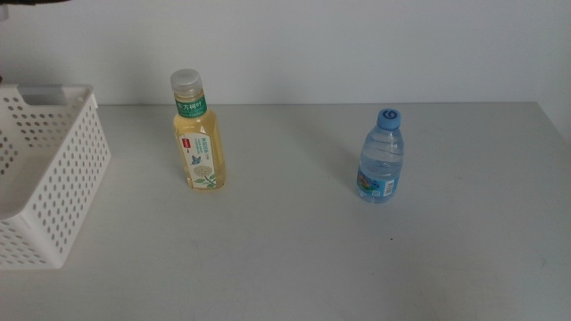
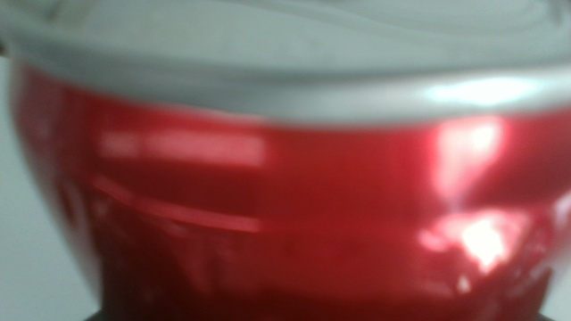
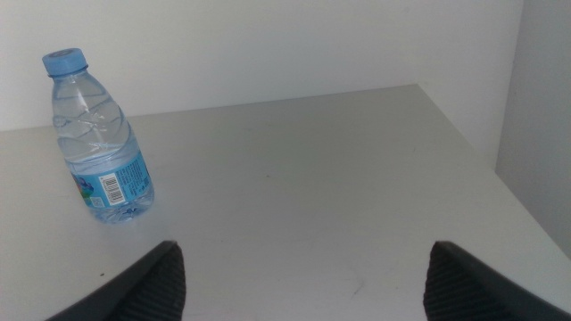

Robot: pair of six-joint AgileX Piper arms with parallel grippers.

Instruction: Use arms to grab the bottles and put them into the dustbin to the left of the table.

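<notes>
Carry can (image 2: 285, 205), seemingly gripped by unseen left fingers, squarely over bin (image 1: 53, 169) at counter's (image 1: 303, 267) 9 o'clock before releasing; leave right fingers (image 3: 134, 290) spread wide near water bottle (image 1: 381, 158) toward 3 o'clock.

A plain white wall (image 1: 357, 45) rises straight behind the table's (image 1: 312, 259) far edge and runs across the whole width of the middle view, bare and evenly lit. In the right wrist view a second, greyer surface (image 3: 546, 125) meets it at a corner, possibly a side wall.
</notes>
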